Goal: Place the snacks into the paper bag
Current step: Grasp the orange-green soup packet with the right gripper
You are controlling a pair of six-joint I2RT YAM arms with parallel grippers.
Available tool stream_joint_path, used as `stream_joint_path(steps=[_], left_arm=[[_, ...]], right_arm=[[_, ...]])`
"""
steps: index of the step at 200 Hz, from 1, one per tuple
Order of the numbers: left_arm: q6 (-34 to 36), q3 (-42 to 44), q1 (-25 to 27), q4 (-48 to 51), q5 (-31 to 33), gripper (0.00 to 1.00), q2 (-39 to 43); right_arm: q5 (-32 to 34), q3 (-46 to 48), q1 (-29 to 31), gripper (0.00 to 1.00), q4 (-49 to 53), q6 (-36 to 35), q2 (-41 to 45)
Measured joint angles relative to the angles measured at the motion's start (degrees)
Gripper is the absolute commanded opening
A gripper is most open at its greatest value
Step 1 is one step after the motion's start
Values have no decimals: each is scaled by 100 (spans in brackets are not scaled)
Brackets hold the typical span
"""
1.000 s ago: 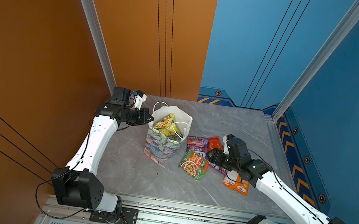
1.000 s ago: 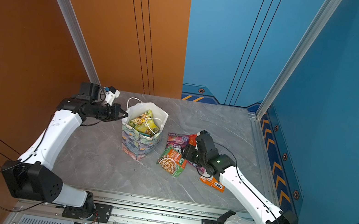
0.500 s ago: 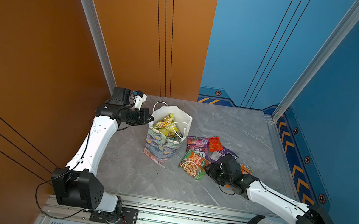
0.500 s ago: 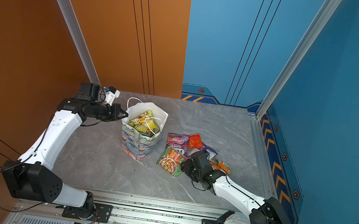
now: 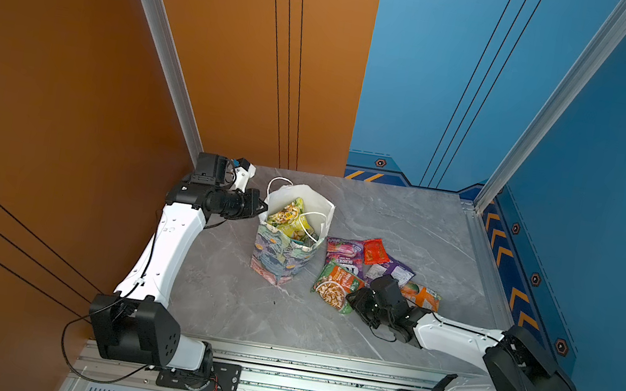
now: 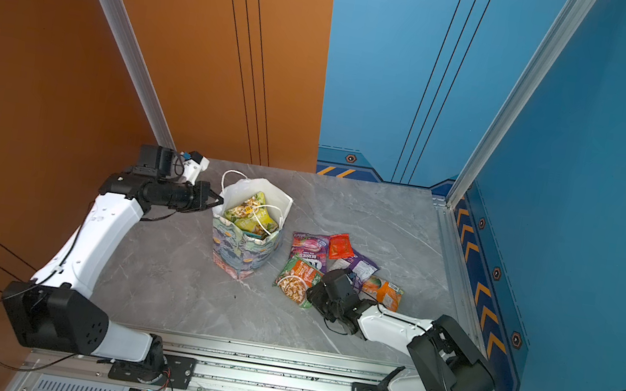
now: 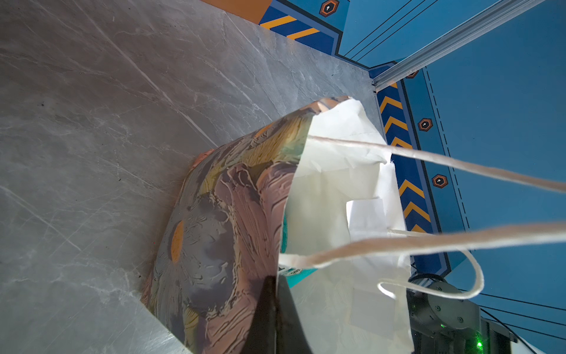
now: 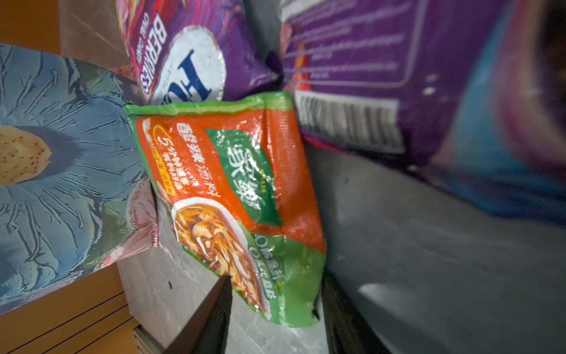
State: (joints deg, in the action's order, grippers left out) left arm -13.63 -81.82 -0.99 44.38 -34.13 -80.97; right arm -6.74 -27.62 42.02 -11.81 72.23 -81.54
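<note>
The left gripper [image 5: 262,209] is clamped on the rim of the upright flower-printed paper bag [image 5: 279,261], mouth facing up. The right gripper [image 8: 275,279] has its jaws apart, straddling the near end of a flat, crinkly green-and-orange soup packet [image 8: 232,184]. I cannot tell whether they press it. The packet lies on the grey marble tabletop [image 5: 403,227] right of the bag. Its long axis points away from the gripper, top edge against a purple FOX'S packet [image 5: 343,253].

paper bag [image 5: 280,259]: stood left of the centre of the table [image 5: 404,218].
bagged packets [image 5: 291,218]: sat inside it.
loose packets [image 5: 345,252]: lay clustered just right of it.
</note>
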Motion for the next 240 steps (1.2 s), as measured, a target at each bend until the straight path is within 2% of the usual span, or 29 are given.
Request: stream_joint_path(steps=[15,42,66,82,95,157,192,240], left_arm=[[0,2,-15,0,0,0,2],[0,7,-20,2,0,0,13],[0,7,-22,4,0,0,22],[0,7,-22,7,0,0,24],[0,9,-24,9,0,0,31],[0,44,-52,0,0,0,44],[0,50,-57,-2,0,0,52],[-4,50,-57,-2,0,0,52]], right_arm=[[4,9,85,49,-319,136,-157],[55,68,195,40,-968,413,-459],[103,90,269,25,-1456,671,-772],[101,109,289,9,-1805,754,-1005],[98,122,299,0,-1987,857,-1152],[107,61,299,0,-1998,846,-1209],[223,-140,306,0,-1176,470,-807],[439,-903,363,0,33,-264,-120]])
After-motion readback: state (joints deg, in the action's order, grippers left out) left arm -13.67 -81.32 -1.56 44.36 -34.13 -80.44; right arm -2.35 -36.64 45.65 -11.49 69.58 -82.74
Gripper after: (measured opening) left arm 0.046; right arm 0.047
